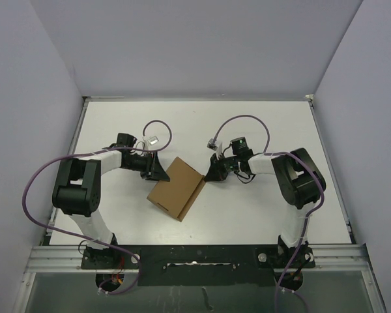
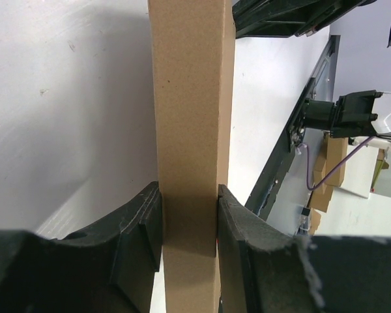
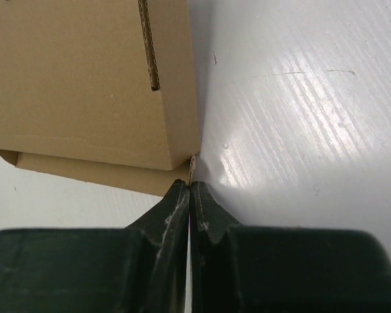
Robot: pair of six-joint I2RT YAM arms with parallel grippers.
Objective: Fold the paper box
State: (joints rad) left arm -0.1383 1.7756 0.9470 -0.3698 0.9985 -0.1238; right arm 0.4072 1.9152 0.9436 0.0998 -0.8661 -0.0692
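Our left gripper (image 2: 189, 215) clamps the box (image 1: 177, 188) at ten o'clock. Our right gripper (image 3: 190, 189), closed tight at two o'clock, should press the corner squarely.

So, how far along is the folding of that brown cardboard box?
The plain brown cardboard box already forms a slim, flat-sided shape. In hand: the left gripper clamps one narrow edge; the right gripper, shut, noses its corner. Remaining, probably: a slit on the top face looks empty, so a tab may need tucking.
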